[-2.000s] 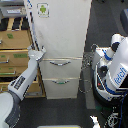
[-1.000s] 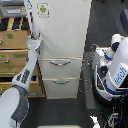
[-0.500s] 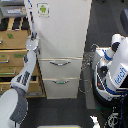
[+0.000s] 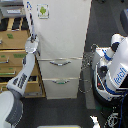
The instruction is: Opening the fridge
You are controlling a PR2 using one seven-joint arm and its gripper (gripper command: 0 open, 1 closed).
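We have the fridge [image 4: 65, 45] standing upright in the middle of the exterior view, its large upper door carrying a small green-and-white sticker [image 4: 43, 11] near the top left corner, with two lower drawers beneath it, each with a curved silver handle: the upper drawer handle [image 4: 60, 63] and the lower drawer handle [image 4: 61, 81]. Our arm [image 4: 24, 75] reaches up from the near left, and its gripper [image 4: 33, 39] sits right at the left edge of the upper door, between the door and the tan wooden cabinet [image 4: 14, 55] on the exterior view's left. At this size we cannot tell whether the fingers are spread or closed, nor whether they have actually hooked the door's edge or merely rest beside it. The door looks nearly flush with the body, though a thin dark line down its left edge may be a first crack; we judge the opening to be at its very start. To do this step well, we should make sure we have a firm purchase behind the door edge before pulling, then draw toward the near side along an arc about the hinge, which we take to be on the right, rather than in a straight line. We must keep our elbow clear of the cabinet, and mind the white-and-blue robot [image 4: 114, 70] standing just right of the fridge.
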